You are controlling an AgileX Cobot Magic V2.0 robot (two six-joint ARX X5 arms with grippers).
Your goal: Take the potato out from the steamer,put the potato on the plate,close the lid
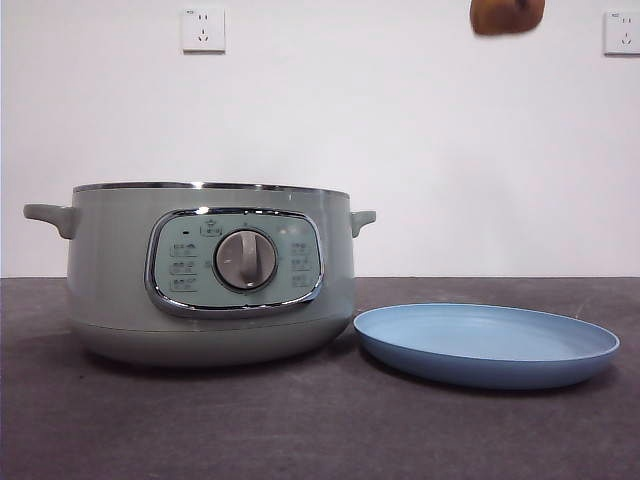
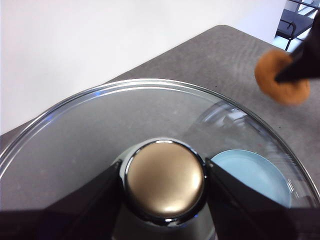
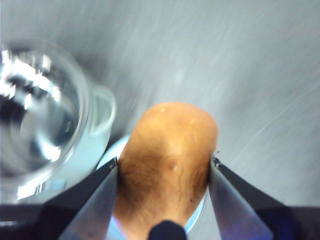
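The right gripper (image 3: 162,167) clamps the potato (image 3: 167,160) high above the plate (image 1: 487,343), which lies at six o'clock below it; the left gripper (image 2: 164,181) grips the lid (image 2: 100,120) by its knob.

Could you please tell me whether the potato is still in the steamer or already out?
Out: the right gripper holds the potato high above the plate, clear of the steamer.

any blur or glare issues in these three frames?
Front view: sharp and evenly lit, soft shadow under the plate. Left wrist view: highlight on the lid knob, the potato soft-edged. Right wrist view: background streaked with motion blur, the steamer washed out by glare; only the potato is fairly clear.
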